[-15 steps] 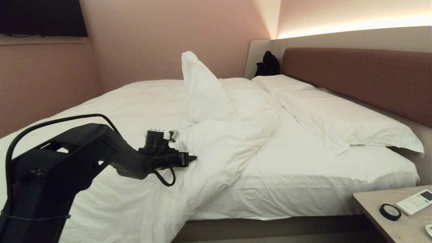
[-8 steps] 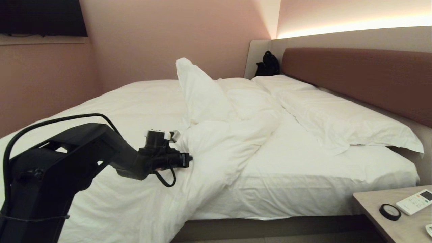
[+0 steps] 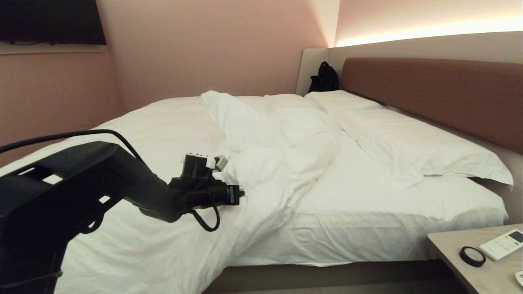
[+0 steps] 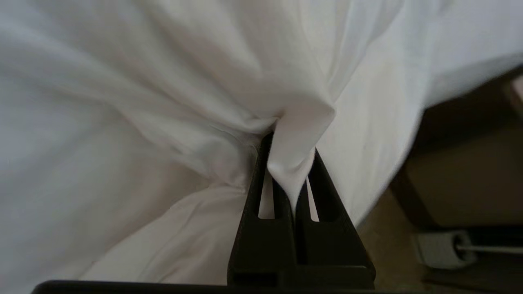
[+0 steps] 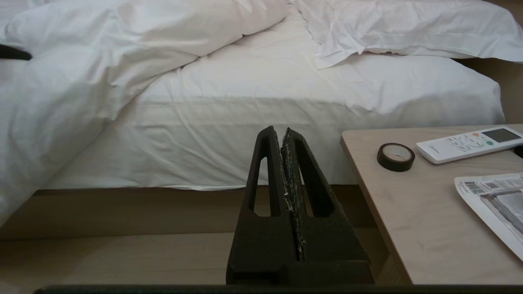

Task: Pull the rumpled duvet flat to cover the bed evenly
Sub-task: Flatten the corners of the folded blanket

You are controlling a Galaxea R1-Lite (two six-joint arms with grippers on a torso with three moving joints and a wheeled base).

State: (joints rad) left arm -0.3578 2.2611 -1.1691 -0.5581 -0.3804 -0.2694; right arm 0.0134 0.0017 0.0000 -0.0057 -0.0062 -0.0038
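The white duvet (image 3: 261, 171) lies rumpled across the bed (image 3: 367, 212), bunched in folds at the middle and hanging over the near side on the left. My left gripper (image 3: 242, 192) reaches in from the left at the duvet's near edge. In the left wrist view this gripper (image 4: 291, 147) is shut on a pinched fold of the duvet (image 4: 163, 102). My right gripper (image 5: 280, 130) is shut and empty, held low beside the bed near the nightstand. It is outside the head view. Bare mattress sheet shows at the right, below the pillows.
Two white pillows (image 3: 408, 143) lie along the brown headboard (image 3: 429, 94). A black bag (image 3: 325, 77) sits in the far corner. The nightstand (image 3: 457, 273) at the right front holds a tape roll (image 3: 472, 256), a remote (image 3: 501, 244) and a printed sheet (image 5: 494, 204).
The tall standing fold of the duvet has sunk down and to the left. My left gripper has shifted slightly right with the cloth in it, and the arm's elbow has moved left and slightly up.
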